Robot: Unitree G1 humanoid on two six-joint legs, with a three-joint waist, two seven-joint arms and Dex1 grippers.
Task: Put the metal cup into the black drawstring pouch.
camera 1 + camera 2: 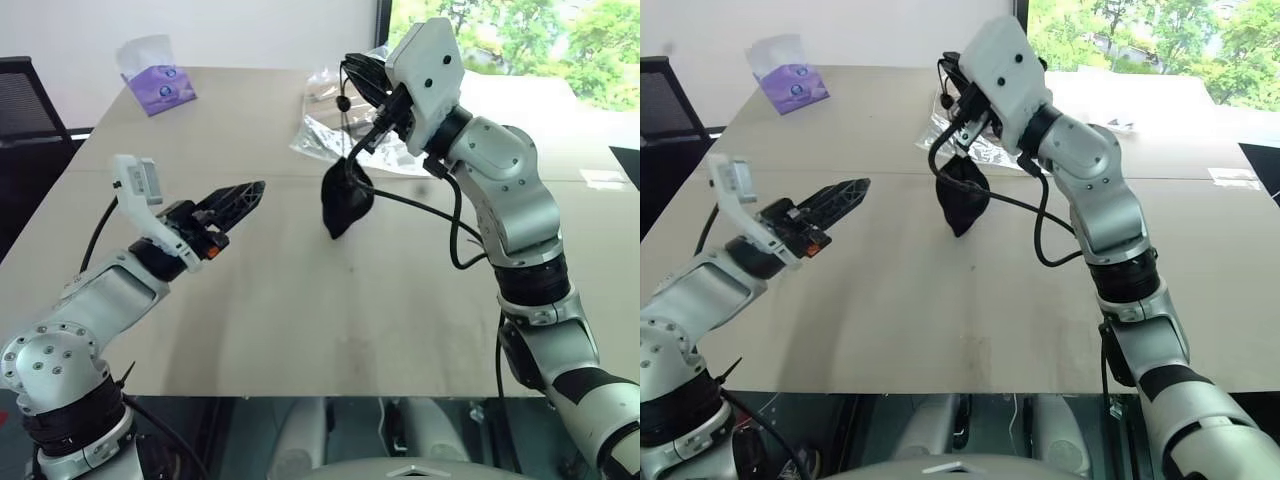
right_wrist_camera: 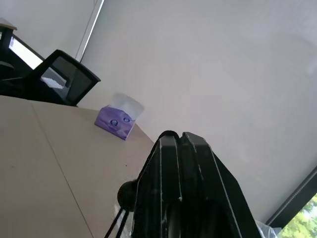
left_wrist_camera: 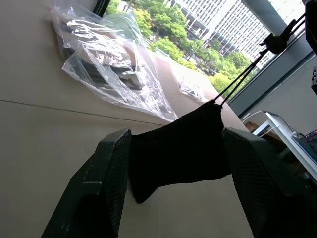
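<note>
The black drawstring pouch (image 1: 345, 198) hangs by its cord from the closed right end effector (image 1: 372, 92), beyond the open left end effector (image 1: 240, 197).

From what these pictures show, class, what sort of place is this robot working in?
Probably an office or meeting room: a long pale table, a black chair beside it, a purple tissue box, and a big window facing trees and tall buildings.

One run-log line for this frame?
right gripper: shut on cord, black drawstring pouch hanging | left gripper: open beside pouch | metal cup: unseen
</note>
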